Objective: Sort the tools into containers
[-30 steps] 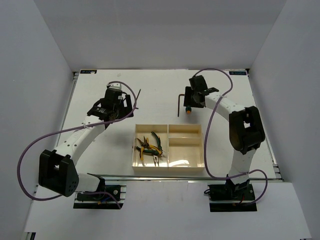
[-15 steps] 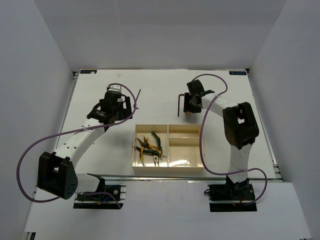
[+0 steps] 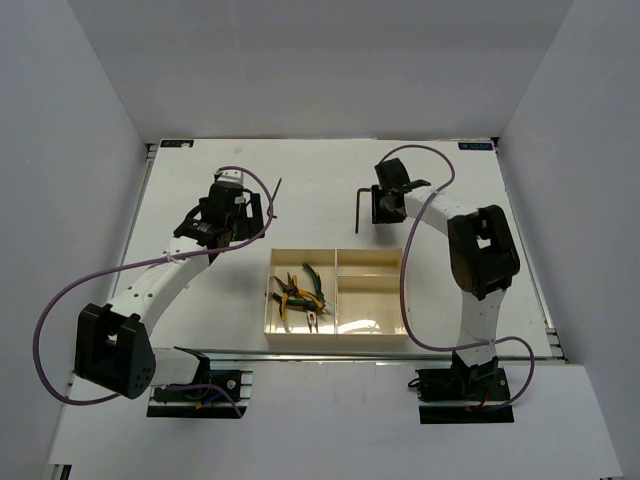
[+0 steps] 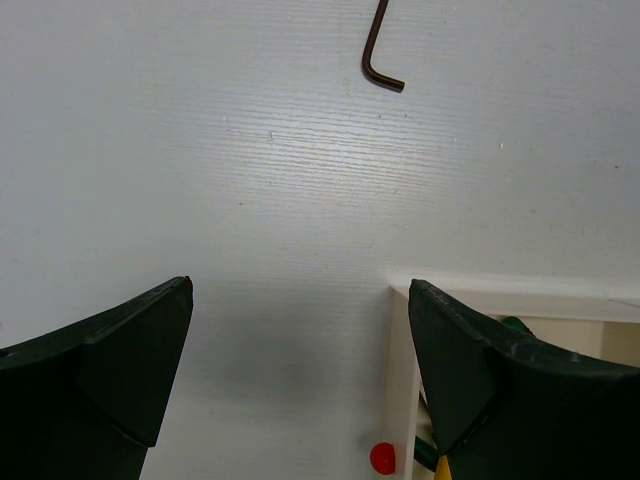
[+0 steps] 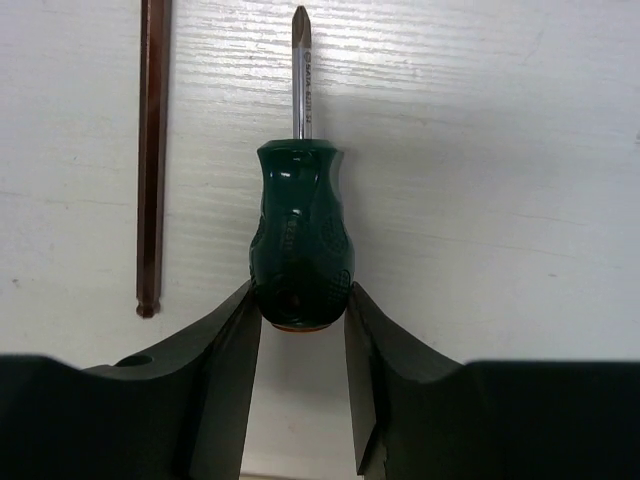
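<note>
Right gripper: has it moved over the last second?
Yes. In the top view the right gripper has shifted toward the tray and closer to the hex key. Its fingers now clamp the green-handled screwdriver.

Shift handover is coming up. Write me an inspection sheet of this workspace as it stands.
Surface: white table.
Job's things: cream three-compartment tray mid-table. Several pliers lie in its large compartment, and the two smaller ones look empty. The left hex key lies on the table beyond the left gripper. The right hex key lies beside the green-handled screwdriver.
Clutter: nothing seen.
Grippers: left gripper open, over the table by a tray corner. Right gripper closed on the screwdriver handle.
Cables: left cable and right cable, both purple and looping.
Surroundings: white walls.
</note>
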Action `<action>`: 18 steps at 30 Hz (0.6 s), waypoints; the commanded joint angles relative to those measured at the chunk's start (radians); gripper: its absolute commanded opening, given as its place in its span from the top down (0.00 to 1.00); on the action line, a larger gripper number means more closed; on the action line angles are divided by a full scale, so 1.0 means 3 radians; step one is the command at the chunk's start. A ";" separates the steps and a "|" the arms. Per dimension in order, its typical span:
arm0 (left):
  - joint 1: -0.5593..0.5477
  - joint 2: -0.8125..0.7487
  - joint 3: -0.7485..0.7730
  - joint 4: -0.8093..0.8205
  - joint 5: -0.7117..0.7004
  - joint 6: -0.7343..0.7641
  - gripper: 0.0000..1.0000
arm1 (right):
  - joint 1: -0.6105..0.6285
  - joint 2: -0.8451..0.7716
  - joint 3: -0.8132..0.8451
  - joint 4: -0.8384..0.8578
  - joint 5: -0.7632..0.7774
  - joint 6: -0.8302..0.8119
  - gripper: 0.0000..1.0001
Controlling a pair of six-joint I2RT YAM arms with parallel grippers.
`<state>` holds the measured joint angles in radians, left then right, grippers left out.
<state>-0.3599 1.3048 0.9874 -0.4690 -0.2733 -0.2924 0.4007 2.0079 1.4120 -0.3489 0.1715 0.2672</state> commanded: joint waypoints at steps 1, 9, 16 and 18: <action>0.0008 -0.0095 0.0007 0.0065 0.0021 0.0039 0.02 | -0.0001 -0.0449 -0.0033 0.0069 0.0159 -0.0256 1.00; 0.0008 -0.0146 -0.0029 0.0116 0.0032 0.0070 0.02 | 0.0019 -0.1220 -0.0564 0.0125 0.0200 -0.0645 1.00; 0.0008 -0.0085 -0.0029 0.0106 0.0067 0.0075 0.02 | 0.0050 -0.1855 -0.1050 0.0212 0.0068 -0.1037 1.00; 0.0008 -0.0080 -0.0034 0.0116 0.0072 0.0075 0.02 | 0.0060 -0.2049 -0.1152 0.0237 -0.0045 -0.1141 1.00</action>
<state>-0.3599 1.3048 0.9874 -0.4503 -0.2687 -0.2775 0.4088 1.4693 1.1004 -0.3206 0.1967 0.0158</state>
